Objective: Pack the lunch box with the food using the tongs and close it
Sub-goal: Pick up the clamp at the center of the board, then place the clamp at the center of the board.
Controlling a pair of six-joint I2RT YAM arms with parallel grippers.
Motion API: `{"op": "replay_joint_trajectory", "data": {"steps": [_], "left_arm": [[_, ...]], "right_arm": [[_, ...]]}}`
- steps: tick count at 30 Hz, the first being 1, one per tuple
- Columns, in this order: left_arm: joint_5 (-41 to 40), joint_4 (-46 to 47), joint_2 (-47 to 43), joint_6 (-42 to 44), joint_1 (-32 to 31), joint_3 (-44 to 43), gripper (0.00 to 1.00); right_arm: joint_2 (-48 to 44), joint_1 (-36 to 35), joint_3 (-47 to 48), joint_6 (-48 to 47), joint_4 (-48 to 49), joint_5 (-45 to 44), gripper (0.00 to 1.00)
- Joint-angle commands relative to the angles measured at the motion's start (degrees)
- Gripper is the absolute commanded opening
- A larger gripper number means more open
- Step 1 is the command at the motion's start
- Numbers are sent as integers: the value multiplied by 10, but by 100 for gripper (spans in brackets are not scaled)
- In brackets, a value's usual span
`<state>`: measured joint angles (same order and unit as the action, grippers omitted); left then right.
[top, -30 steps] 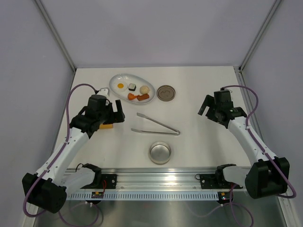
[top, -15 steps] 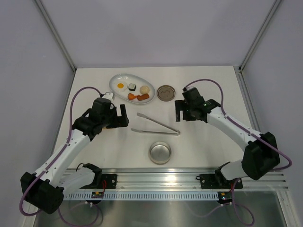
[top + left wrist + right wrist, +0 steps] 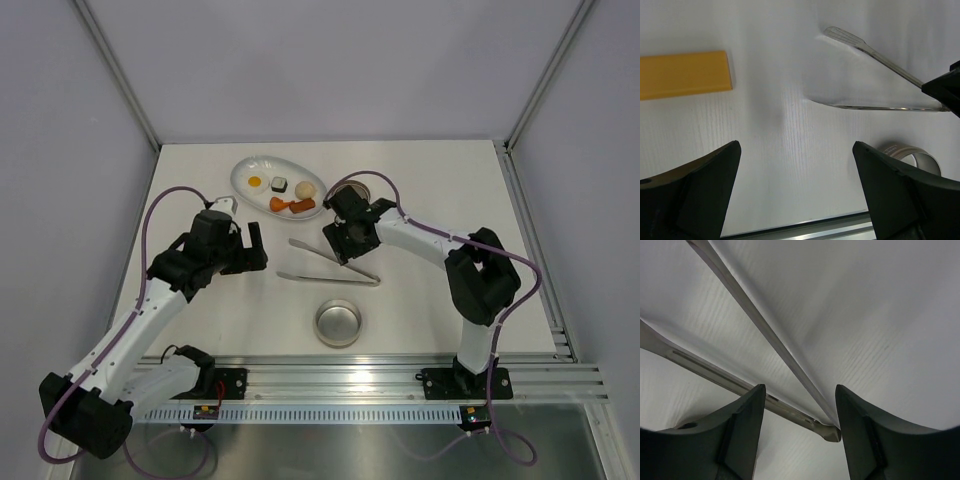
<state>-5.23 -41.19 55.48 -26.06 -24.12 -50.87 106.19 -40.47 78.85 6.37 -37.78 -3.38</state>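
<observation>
The silver tongs (image 3: 310,277) lie flat mid-table, joined end to the right. My right gripper (image 3: 345,243) hangs low over them. In the right wrist view its jaws straddle both thin arms of the tongs (image 3: 765,327) near the joined end, still apart from the metal, and the right gripper (image 3: 800,435) is closing. The steel lunch box (image 3: 338,322) stands empty nearer the arm bases, and its lid (image 3: 360,190) lies behind my right wrist. The food sits on the plate: fried egg (image 3: 255,182), sushi roll (image 3: 279,184), beige ball (image 3: 306,189), orange chunk (image 3: 277,203), sausage (image 3: 302,205). My left gripper (image 3: 255,248) is wide open left of the tongs.
The white oval plate (image 3: 240,172) stands at the back left. A yellow block (image 3: 685,75) lies on the table by my left gripper (image 3: 796,195). The left wrist view also takes in the tongs (image 3: 880,75) and the lunch box (image 3: 912,155). An aluminium rail runs along the near edge.
My right arm has swung from the table's right side leftward to the tongs, and its jaws have narrowed around them. The left arm has edged slightly toward the tongs.
</observation>
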Motion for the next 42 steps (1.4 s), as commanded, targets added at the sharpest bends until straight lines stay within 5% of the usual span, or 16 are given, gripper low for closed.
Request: {"op": "replay_joint_trajectory", "data": {"steps": [1,11,14,19,35,42], "left_arm": [[-15,1,-12,-3,-1,-19,99],[-23,-2,-9,1,-1,-23,99],[-25,-4,-9,2,-1,-24,99],[-31,-1,-7,3,-1,-21,99],[-31,0,2,8,-1,-29,99],[-5,-7,13,22,-6,-28,99]], "right_arm": [[23,-2,34,-49,3,31,65],[92,-2,61,-59,20,50,48],[90,-1,61,-58,22,48,36],[49,-1,39,-57,29,37,0],[-70,-1,-27,-98,51,-17,0],[-134,50,-75,-32,38,-59,0]]}}
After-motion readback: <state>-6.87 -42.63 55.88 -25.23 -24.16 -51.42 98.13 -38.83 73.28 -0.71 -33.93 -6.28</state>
